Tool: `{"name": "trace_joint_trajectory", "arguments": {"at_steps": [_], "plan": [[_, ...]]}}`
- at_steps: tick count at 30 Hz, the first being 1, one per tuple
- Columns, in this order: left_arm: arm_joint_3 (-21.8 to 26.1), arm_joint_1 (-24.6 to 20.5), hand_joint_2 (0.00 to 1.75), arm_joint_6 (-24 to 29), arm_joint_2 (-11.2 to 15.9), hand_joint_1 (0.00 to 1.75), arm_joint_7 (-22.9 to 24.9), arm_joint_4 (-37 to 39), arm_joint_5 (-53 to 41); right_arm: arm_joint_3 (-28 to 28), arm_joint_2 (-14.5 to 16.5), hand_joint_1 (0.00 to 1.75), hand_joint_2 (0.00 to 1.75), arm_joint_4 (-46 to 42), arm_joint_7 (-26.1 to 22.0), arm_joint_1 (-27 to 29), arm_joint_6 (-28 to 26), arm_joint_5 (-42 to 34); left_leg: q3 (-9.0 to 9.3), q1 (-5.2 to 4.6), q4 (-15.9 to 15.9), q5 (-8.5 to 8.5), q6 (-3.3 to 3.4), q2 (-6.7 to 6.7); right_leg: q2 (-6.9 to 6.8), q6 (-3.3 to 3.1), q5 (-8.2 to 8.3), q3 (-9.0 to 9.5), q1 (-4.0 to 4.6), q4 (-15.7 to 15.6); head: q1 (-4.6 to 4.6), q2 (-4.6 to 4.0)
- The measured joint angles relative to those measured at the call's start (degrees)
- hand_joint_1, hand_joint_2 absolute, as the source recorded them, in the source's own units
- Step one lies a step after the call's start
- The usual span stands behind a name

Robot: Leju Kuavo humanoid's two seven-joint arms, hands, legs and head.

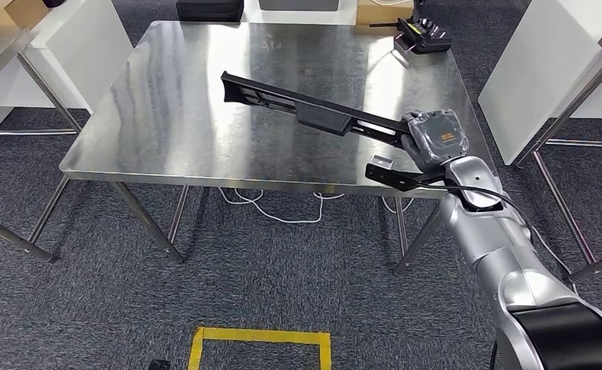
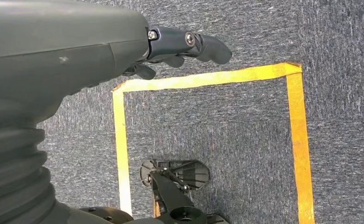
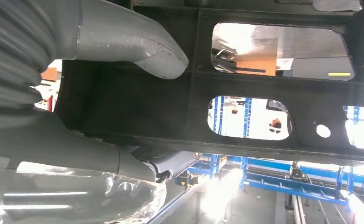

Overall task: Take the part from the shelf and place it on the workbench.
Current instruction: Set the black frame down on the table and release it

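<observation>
A long black part (image 1: 305,112) with cut-out windows stretches across the right half of the steel workbench (image 1: 182,131), slanting from the table's middle toward its front right corner. My right hand (image 1: 435,139) grips its near end, just above the table's right front edge. Close up in the right wrist view, the black part (image 3: 180,116) lies across my right hand (image 3: 77,93), thumb (image 3: 138,51) on one face and fingers under the other. Whether the part touches the tabletop I cannot tell. My left hand (image 2: 180,49) hangs over the floor with nothing in it, fingers loosely extended.
A small black tool (image 1: 423,35) lies at the workbench's far right corner. White tables stand to the left (image 1: 66,46) and right (image 1: 544,69). A cardboard box (image 1: 382,11) sits behind the bench. White cables (image 1: 282,210) trail beneath it. Yellow tape (image 1: 259,343) marks the grey carpet.
</observation>
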Motion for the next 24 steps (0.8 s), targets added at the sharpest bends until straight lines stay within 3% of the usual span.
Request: {"name": "trace_joint_trajectory", "arguments": {"at_steps": [4, 6, 8, 9, 11, 13, 14, 15, 17, 18, 19, 22, 24], "plan": [[-0.04, -0.03, 1.75, -0.64, 0.16, 0.0, 0.15, 0.0, -0.3, 0.17, 0.46, 1.75, 1.75, -0.63, -0.72, 0.49, 0.03, 0.0, -0.1, -0.04, 0.24, -0.17, 0.27, 0.04, 0.0, 0.23, 0.14, 0.03, -0.48, -0.29, -0.08, 0.0], [-0.04, -0.07, 1.75, -0.93, 0.39, 0.0, 0.15, -0.01, -0.3, 0.2, 0.67, 1.75, 1.75, -1.05, -0.97, 0.59, 0.08, 0.03, 0.1, 0.01, -0.14, -0.17, 0.98, 0.19, 0.03, 0.56, 0.35, 0.21, -0.61, -0.93, -0.21, 0.0], [-0.04, -0.11, 1.75, -1.25, 0.44, 0.0, 0.14, -0.03, -0.33, 0.28, 0.76, 1.75, 1.75, -1.57, -1.28, 0.59, 0.18, 0.03, 1.12, 0.49, -1.67, 0.47, 1.64, 0.5, -0.05, 0.6, 0.11, -0.28, -0.15, -0.17, -0.16, 0.0], [-0.05, -0.15, 1.75, -1.36, 0.43, 0.0, 0.13, -0.04, -0.38, 0.41, 0.83, 1.75, 1.75, -1.77, -1.47, 0.57, 0.26, 0.0, 1.72, 0.8, -2.35, 0.79, 1.85, 0.65, -0.09, 0.53, -0.57, -1.32, 0.02, 1.83, -0.05, 0.0], [-0.05, -0.22, 1.75, -1.39, 0.4, 0.0, 0.12, -0.04, -0.51, 0.82, 0.9, 1.75, 1.75, -1.89, -1.91, 0.68, 0.49, -0.1, 2.35, 1.13, -2.74, 0.71, 1.96, 0.82, -0.14, 0.41, -2.92, -5.19, -0.13, 9.23, 0.09, 0.0], [-0.04, -0.17, 1.75, -1.38, 0.41, 0.0, 0.12, -0.04, -0.57, 1.34, 0.9, 1.75, 1.75, -1.91, -2.62, 1.13, 0.67, -0.42, 3.04, 1.39, -2.71, 0.07, 1.59, 0.75, -0.17, 1.01, -4.0, -8.67, -0.59, 14.96, 0.09, 0.0], [-0.04, -0.11, 1.75, -1.38, 0.41, 0.0, 0.12, -0.04, -0.57, 1.57, 0.89, 1.75, 1.75, -1.91, -3.05, 1.36, 0.71, -0.68, 3.56, 1.66, -2.67, -0.41, 1.18, 0.62, -0.21, 1.69, -3.11, -8.85, -0.91, 14.53, 0.13, 0.0], [-0.03, -0.06, 1.75, -1.39, 0.38, 0.0, 0.12, -0.04, -0.57, 1.79, 0.91, 1.75, 1.75, -1.91, -3.39, 1.5, 0.74, -0.93, 4.21, 1.99, -2.63, -1.0, 0.66, 0.48, -0.3, 2.53, -1.41, -7.8, -1.27, 11.73, 0.14, 0.0], [0.01, -0.08, 1.75, -1.4, 0.39, 0.0, 0.07, -0.04, -0.57, 2.24, 0.99, 1.75, 1.75, -1.9, -3.75, 1.53, 0.86, -1.21, 5.32, 2.46, -2.42, -2.52, -0.66, 0.3, -0.53, 4.0, 1.73, -3.93, -1.81, 3.71, 0.38, 0.0], [0.03, -0.13, 1.75, -1.4, 0.43, 0.0, 0.03, -0.04, -0.57, 2.48, 1.06, 1.75, 1.75, -1.89, -3.76, 1.47, 0.95, -1.28, 5.63, 2.53, -2.36, -3.22, -1.24, 0.25, -0.5, 3.9, 2.14, -2.44, -1.87, 1.21, 0.46, 0.0], [0.06, -0.21, 1.75, -1.4, 0.48, 0.0, -0.05, -0.04, -0.57, 2.69, 1.09, 1.75, 1.75, -1.87, -3.75, 1.42, 1.04, -1.37, 5.85, 2.53, -2.42, -3.75, -1.71, 0.22, -0.41, 3.34, 1.8, -1.58, -1.66, 0.07, 0.45, 0.0], [0.11, -0.37, 1.75, -1.35, 0.47, 0.0, -0.19, -0.06, -0.56, 3.07, 1.1, 1.75, 1.75, -1.91, -3.63, 1.29, 1.12, -1.55, 6.52, 2.89, -2.84, -4.54, -2.3, 0.35, 0.03, 0.77, 0.02, -1.02, -1.18, 0.48, 0.07, 0.0], [0.13, -0.46, 1.75, -1.31, 0.46, 0.0, -0.2, -0.09, -0.55, 3.23, 1.13, 1.75, 1.75, -1.95, -3.61, 1.16, 1.11, -1.57, 4.68, 3.03, 0.88, -5.86, -2.48, 0.81, 0.21, -0.42, -0.82, -0.28, -1.24, 0.45, -0.07, 0.0]]}}
